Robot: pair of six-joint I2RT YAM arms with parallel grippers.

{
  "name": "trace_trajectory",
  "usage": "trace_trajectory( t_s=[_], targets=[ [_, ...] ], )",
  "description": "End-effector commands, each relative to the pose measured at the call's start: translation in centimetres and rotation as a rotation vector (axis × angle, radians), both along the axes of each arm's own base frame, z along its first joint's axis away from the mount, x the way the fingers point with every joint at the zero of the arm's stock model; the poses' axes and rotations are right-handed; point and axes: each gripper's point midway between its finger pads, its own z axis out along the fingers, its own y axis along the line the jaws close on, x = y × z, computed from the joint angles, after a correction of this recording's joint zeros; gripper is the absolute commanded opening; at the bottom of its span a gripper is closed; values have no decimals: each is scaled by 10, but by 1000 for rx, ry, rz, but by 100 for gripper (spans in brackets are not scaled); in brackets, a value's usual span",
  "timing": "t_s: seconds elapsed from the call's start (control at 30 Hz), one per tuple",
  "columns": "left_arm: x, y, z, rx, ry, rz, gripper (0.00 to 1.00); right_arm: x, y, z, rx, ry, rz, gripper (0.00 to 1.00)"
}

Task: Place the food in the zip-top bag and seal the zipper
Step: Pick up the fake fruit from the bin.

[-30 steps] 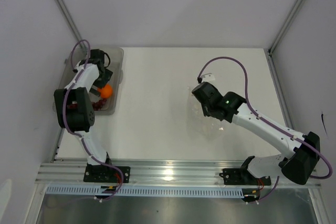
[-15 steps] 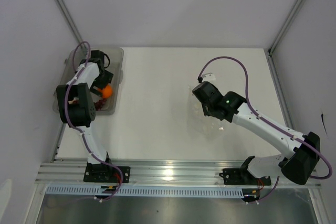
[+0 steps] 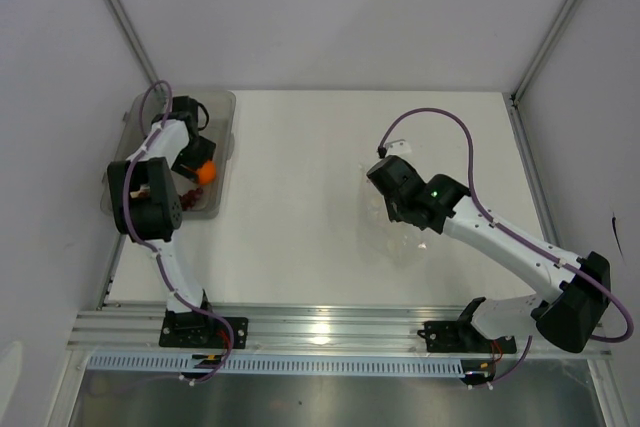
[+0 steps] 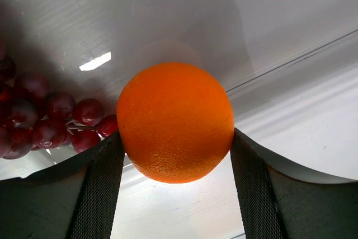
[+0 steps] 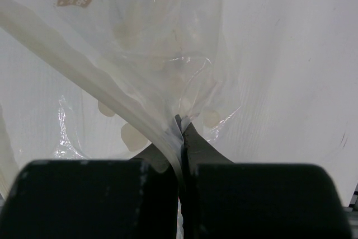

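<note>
Because a carry to the bag was judged next, the left gripper (image 4: 176, 138) was clamped on the orange (image 4: 175, 121), with the berries (image 4: 50, 118) at nine o'clock in the tub (image 3: 225, 112). Well apart, at three o'clock on the table, the zip-top bag (image 5: 140, 37) was pinched by the right gripper (image 5: 180, 124), presumably to steady it.

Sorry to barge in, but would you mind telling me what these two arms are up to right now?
The left gripper is closed on the orange at the grey tub on the left side of the table, with the red berries lying beside it in the tub. The right gripper is pinching an edge of the clear zip-top bag further right on the table. The orange has not reached the bag yet.
</note>
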Motion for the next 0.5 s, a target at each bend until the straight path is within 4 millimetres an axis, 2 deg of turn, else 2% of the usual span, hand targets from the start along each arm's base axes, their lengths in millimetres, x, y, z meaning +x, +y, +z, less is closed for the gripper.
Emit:
trace_trajectory(
  t_s=[0.0, 0.13, 0.17, 0.2, 0.23, 0.27, 0.43, 0.47],
  targets=[
    [0, 5, 28, 11, -65, -3, 36, 2, 2, 16, 55, -37, -19, 0],
    [-6, 5, 57, 22, -120, -3, 20, 2, 3, 19, 72, -45, -24, 0],
    [-9, 3, 61, 17, -131, -7, 4, 3, 3, 19, 74, -46, -26, 0],
    [-14, 1, 62, 10, -135, -10, 1, 3, 3, 19, 78, -47, -29, 0],
    [-14, -1, 81, 13, -198, -15, 1, 4, 3, 19, 75, -47, -35, 0],
    [-24, -8, 72, 2, -187, -31, 1, 4, 4, 19, 77, -48, -37, 0],
    [-38, -34, 105, -12, -317, -118, 1, 8, 4, 20, 75, -46, -47, 0],
    [-40, -51, 118, -35, -383, -179, 1, 8, 5, 21, 79, -48, -47, 0]
  ],
)
